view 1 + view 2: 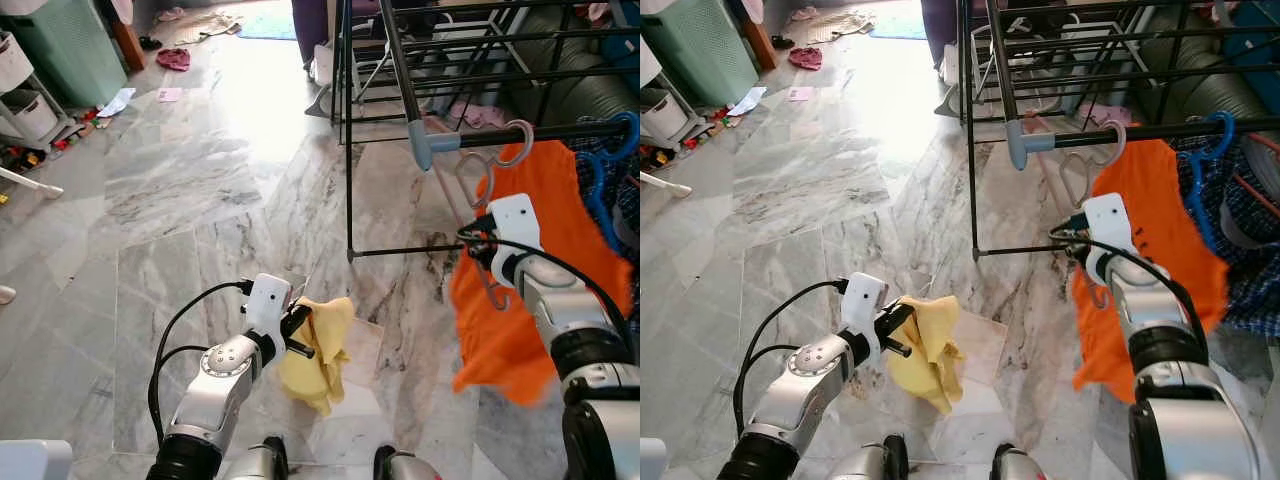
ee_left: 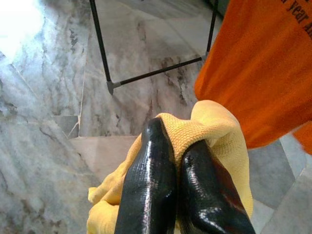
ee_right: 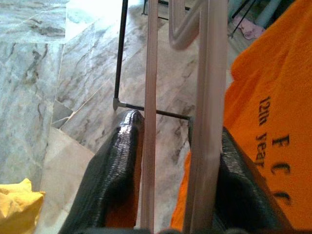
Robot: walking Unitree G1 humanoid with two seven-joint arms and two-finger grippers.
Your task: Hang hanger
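A pale pink hanger [image 1: 470, 182] is empty, in front of an orange shirt [image 1: 560, 230], and its hook rests over the drying rack's dark rail [image 1: 560, 131]. My right gripper [image 1: 478, 238] is open around the hanger below the hook. In the right wrist view, both black fingers [image 3: 122, 165] stand apart around the hanger's two thin bars [image 3: 148, 97], with the orange shirt [image 3: 273, 122] beside them. Low over the floor, my left gripper [image 1: 300, 325] is shut on a crumpled yellow cloth [image 1: 325, 355]. The left wrist view shows that cloth [image 2: 214, 126] bunched around the closed fingertips.
The black drying rack [image 1: 348, 130] stands ahead on the right, its legs on the marble floor. A blue hanger [image 1: 600, 170] with a blue checked garment [image 1: 1250, 270] hangs next to the orange shirt. A green basket [image 1: 60, 45], shelves and scattered clothes [image 1: 173, 58] lie far left.
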